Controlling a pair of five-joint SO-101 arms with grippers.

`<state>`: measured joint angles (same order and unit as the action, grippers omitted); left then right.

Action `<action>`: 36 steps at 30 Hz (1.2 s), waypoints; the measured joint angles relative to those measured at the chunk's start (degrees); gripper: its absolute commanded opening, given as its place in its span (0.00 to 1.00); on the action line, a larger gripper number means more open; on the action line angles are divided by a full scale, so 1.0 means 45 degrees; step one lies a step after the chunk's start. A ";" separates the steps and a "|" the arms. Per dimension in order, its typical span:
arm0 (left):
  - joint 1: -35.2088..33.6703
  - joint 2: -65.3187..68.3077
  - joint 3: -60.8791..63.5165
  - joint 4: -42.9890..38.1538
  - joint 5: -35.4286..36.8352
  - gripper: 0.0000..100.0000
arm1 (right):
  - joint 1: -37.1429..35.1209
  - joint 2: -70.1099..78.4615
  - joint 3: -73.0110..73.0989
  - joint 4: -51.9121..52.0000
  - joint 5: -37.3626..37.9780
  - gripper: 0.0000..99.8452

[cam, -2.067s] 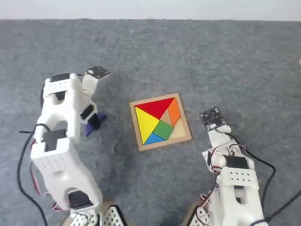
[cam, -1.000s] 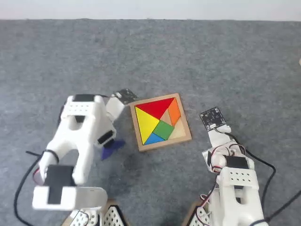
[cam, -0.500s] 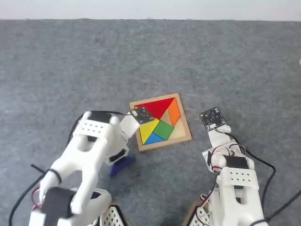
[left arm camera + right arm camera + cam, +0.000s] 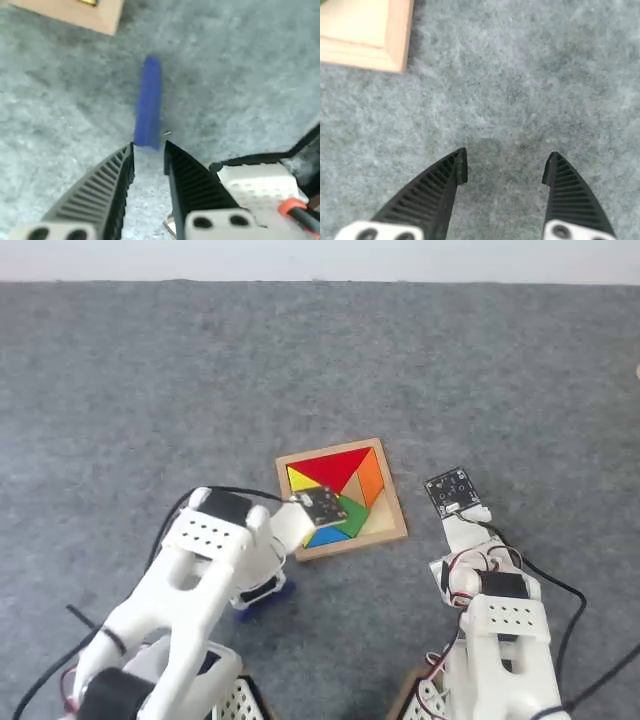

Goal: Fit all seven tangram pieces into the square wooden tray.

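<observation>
Left fingers pinch the blue piece near the tray, right fingers spread; next, it likely needs laying flat into the tray's gap.

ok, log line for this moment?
left gripper: shut on blue piece, beside tray | right gripper: open, over carpet | tray: not full

grey carpet, pale wall behind

A grey felt surface meets a pale wall behind.
</observation>
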<state>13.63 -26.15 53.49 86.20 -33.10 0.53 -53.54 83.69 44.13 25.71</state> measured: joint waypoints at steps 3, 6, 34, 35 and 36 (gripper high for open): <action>0.0488 -0.0176 0.0000 0.0137 -0.0195 0.09 | 0.0000 0.0000 0.0000 0.0000 0.0000 0.25; 0.0918 -0.0176 0.0000 0.0156 -0.0371 0.10 | 0.0000 0.0000 0.0000 0.0000 0.0000 0.25; 0.0977 0.3009 0.0234 -0.2247 -0.0469 0.01 | 0.0000 0.0000 0.0000 0.0000 0.0000 0.25; 0.0977 0.2891 0.0020 -0.2032 -0.0469 0.01 | 0.0000 0.0000 0.0000 0.0000 0.0000 0.25; 0.0977 0.2716 -0.0234 -0.1739 -0.0469 0.01 | 0.0000 0.0000 0.0000 0.0000 0.0000 0.25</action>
<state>18.02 -13.93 52.44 78.37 -35.21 0.53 -53.54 83.69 44.13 25.71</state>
